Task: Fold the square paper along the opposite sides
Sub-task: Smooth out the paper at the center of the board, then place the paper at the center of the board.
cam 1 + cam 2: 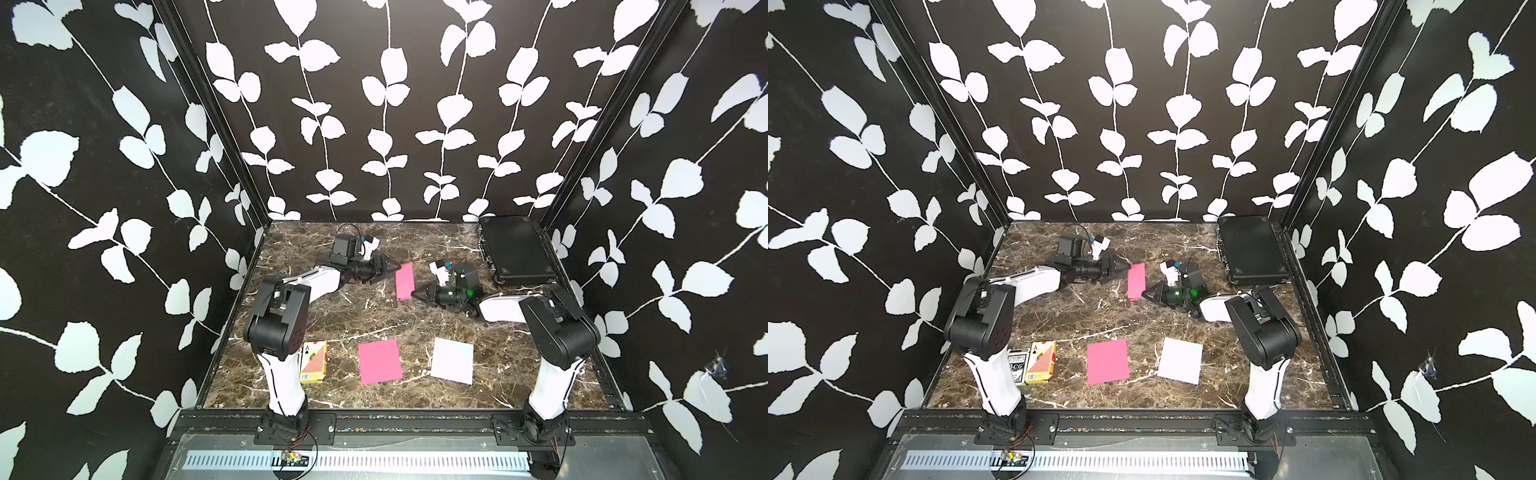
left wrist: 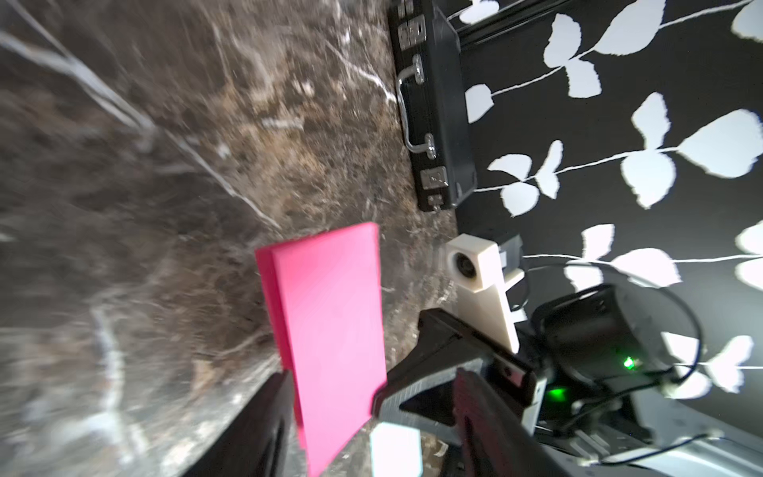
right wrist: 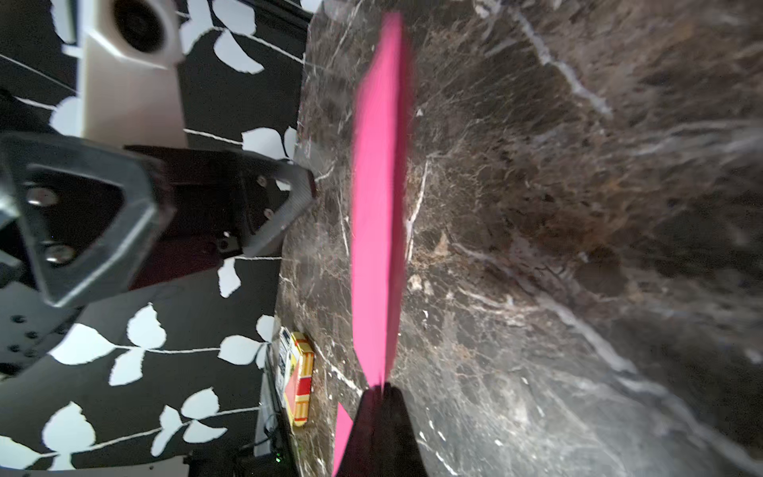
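Flat pink sheet (image 1: 379, 360) and white sheet (image 1: 453, 360) nearest you, folded pink paper (image 1: 404, 281) beyond held above the surface (image 1: 332, 307), your right gripper (image 1: 417, 294) clenched on its near corner, left gripper (image 1: 395, 269) released at its far left edge

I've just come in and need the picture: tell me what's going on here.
Two robot arms are folding paper. The folded pink paper is held up over mid-table, doubled over. The right gripper is shut on its near corner; the left gripper stands open beside its far end. A flat pink sheet and a white sheet lie unfolded at the front.
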### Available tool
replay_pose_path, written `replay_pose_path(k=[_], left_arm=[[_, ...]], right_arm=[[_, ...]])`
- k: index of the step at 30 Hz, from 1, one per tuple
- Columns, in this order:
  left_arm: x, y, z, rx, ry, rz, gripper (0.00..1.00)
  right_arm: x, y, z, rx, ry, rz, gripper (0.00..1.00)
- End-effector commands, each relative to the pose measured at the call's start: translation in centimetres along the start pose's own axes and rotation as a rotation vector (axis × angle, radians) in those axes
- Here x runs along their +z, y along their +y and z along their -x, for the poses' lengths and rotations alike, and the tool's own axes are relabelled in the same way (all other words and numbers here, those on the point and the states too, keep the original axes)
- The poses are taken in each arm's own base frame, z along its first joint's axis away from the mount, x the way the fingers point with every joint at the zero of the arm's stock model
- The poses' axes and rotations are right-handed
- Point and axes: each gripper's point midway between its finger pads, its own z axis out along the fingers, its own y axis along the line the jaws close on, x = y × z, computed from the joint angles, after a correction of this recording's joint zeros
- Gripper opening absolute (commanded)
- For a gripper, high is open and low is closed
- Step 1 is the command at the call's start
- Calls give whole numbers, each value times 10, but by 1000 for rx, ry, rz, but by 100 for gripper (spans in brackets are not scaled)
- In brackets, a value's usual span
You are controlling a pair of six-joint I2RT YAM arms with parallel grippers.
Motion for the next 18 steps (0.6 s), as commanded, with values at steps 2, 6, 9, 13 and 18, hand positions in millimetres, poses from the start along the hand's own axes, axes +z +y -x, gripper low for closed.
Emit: replay_pose_path(k=[2,6,9,13,18], left_arm=[[-30,-7,1,94,-38,121,75],[-40,3,-9,79,-46,190,92],[-41,7,-13,62,-58,187,98],[-41,9,-17,50,-53,195,99],[-44,14,-18,34,-53,228,99]], right_arm=[[14,-19,24,-56,29,-82,0],[29,-33,45,-42,24,-123,2],[40,-43,55,-35,46,-165,3],[47,-51,63,-17,50,-200,8],[49,-59,67,9,29,-238,15]])
